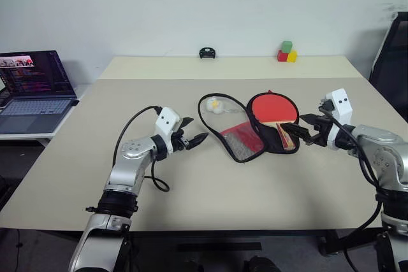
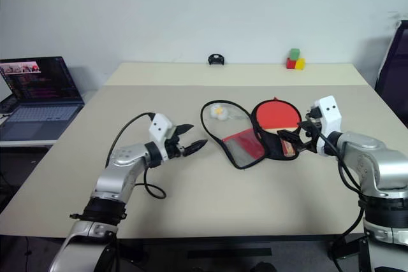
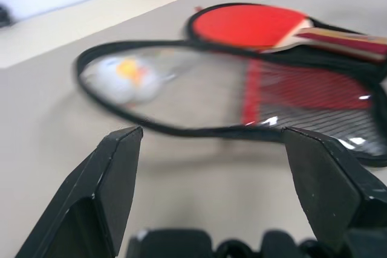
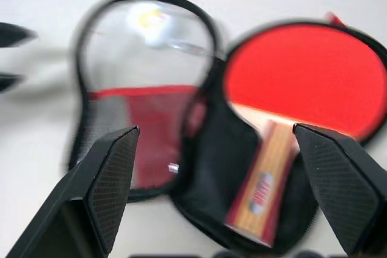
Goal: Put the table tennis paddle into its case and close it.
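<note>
Plainly both grippers, left and right, open, empty.

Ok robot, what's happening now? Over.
Both grippers open, left gripper, right gripper. Paddle lying in the open case. Flap not closed. Nothing blocking.

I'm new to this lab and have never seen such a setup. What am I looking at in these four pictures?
A humanoid robot stands at a table. Two pictures come from cameras in its head; the other two look out from its wrists between black fingers. Its left gripper and right gripper are both open and hold nothing. Between them lies the open case, with the table tennis paddle resting on its black half. Small balls sit in the flap's clear pocket. Coloured blocks stand at the far edge, and a laptop sits beside the table.
</note>
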Robot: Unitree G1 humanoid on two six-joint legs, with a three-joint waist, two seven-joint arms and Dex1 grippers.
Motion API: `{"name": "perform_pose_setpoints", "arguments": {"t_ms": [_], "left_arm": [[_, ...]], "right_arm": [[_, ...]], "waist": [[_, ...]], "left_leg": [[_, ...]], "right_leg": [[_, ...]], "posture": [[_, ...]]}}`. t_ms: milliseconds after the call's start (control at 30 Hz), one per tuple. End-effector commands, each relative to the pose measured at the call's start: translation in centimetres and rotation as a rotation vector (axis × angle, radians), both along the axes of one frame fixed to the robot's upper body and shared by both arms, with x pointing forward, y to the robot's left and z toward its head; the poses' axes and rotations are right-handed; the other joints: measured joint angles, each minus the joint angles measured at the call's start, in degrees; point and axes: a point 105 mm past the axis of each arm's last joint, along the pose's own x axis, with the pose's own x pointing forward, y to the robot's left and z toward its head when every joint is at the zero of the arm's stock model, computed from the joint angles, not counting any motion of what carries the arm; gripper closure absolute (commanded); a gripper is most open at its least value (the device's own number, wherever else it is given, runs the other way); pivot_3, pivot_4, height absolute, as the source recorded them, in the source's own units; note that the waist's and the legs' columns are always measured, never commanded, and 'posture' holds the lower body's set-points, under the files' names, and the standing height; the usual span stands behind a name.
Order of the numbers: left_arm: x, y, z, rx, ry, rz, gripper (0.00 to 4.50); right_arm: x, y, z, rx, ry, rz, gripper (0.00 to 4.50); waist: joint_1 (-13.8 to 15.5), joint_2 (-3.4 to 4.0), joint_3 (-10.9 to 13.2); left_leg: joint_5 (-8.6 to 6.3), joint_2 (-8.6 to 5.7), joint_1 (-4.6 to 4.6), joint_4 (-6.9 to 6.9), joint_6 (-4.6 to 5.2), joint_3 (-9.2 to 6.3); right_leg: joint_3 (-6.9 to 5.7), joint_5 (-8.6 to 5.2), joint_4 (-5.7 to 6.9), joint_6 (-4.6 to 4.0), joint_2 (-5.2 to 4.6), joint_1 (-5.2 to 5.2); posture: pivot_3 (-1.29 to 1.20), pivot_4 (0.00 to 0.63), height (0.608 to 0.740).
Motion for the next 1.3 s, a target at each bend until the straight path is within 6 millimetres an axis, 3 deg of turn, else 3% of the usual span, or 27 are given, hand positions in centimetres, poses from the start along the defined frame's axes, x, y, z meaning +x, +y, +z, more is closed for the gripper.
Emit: {"name": "perform_pose_setpoints", "arguments": {"t_ms": [33, 467, 733, 967, 1300], "left_arm": [[0.2, 0.8, 0.7, -0.005, -0.039, 0.023, 0.49], [1.3, 1.1, -1.3, -0.019, 0.039, 0.055, 0.49], [3.1, -1.4, -2.2, -0.017, 0.081, 0.014, 0.49], [4.0, -6.4, -1.7, -0.004, 0.082, -0.096, 0.49], [2.9, -15.9, 6.6, -0.132, -0.084, -0.374, 0.49]], "right_arm": [[-1.4, 1.2, 2.8, 0.008, -0.099, 0.141, 0.03], [-2.5, 1.8, 3.9, -0.066, -0.153, 0.269, 0.03], [-2.7, 1.3, 4.2, -0.072, -0.17, 0.245, 0.03], [-2.7, 0.9, 4.4, -0.074, -0.191, 0.215, 0.03], [-2.9, -0.8, 5.4, -0.081, -0.218, 0.146, 0.03]], "waist": [[0.1, -0.02, 0.0], [0.2, -0.05, 0.0], [0.6, -0.15, 0.1], [0.7, -0.25, 0.1], [1.0, -0.63, 0.4]], "left_leg": [[0.0, 0.0, 0.0, 0.0, 0.0, -0.01], [0.0, -0.02, -0.01, 0.04, 0.0, -0.04], [0.0, -0.09, -0.04, 0.05, 0.0, -0.07], [0.0, -0.13, -0.05, 0.06, 0.0, -0.07], [0.0, -0.2, -0.09, 0.07, 0.0, -0.1]], "right_leg": [[-0.01, 0.0, -0.01, 0.0, 0.0, 0.0], [-0.03, 0.0, -0.01, 0.0, -0.04, 0.02], [-0.08, 0.0, -0.02, 0.0, -0.07, 0.03], [-0.13, 0.0, -0.01, 0.01, -0.08, 0.03], [-0.22, -0.01, -0.03, 0.03, -0.09, 0.02]], "posture": [[0.0, 0.15, 0.74], [0.0, 0.15, 0.74], [0.0, 0.15, 0.74], [0.0, 0.15, 0.74], [0.0, 0.15, 0.74]]}}
